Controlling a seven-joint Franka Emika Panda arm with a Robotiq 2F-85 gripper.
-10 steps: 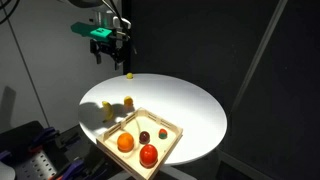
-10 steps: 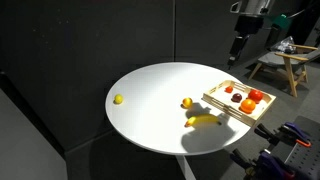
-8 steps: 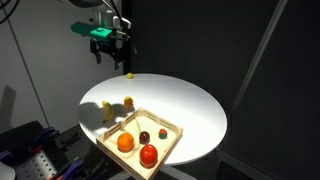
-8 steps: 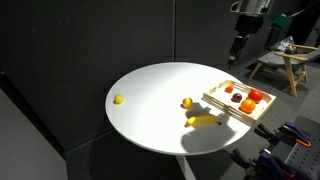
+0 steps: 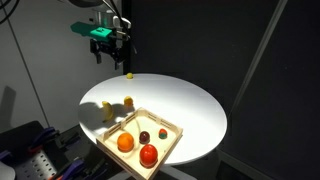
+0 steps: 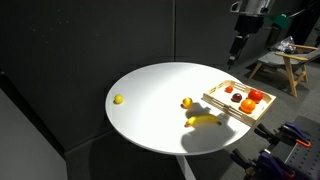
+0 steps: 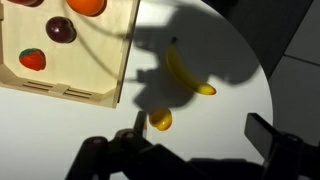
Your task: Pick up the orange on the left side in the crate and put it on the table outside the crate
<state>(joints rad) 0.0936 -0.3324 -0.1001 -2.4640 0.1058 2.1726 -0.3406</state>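
High at the upper left in an exterior view, the arm [image 5: 100, 31], reaching over the far edge of the table [image 5: 195, 100], wrist pointed down, gripper [image 5: 112, 57] hanging well clear of the white top. From the opposite side, same pose at the upper right, up behind the crate [image 6: 225, 107]. Fingers [image 7: 268, 140] spread wide and released, nothing between them. In the wrist view, only dark tips along the bottom edge, looking straight down.

Left to right on the table in an exterior view: a banana [image 5: 108, 111] and a small yellow fruit [image 5: 128, 101] near the left edge, another yellow piece [image 5: 129, 75] at the far rim below the gripper, then the crate at the near edge. Inside it, the orange [image 5: 125, 143] on the near left, a red fruit [image 5: 149, 154] just beside it on the right, a small dark fruit [image 5: 144, 137] and a small red one [image 5: 162, 130] behind. Orange untouched, well apart from the gripper.

Left to right in the wrist view: crate corner at the upper left, orange cut off by the top edge, then small yellow fruit and banana on bare table, in shadow.

Compared with a moment earlier, no change to be found: arm in the same spot, fingers equally wide, every fruit in place.
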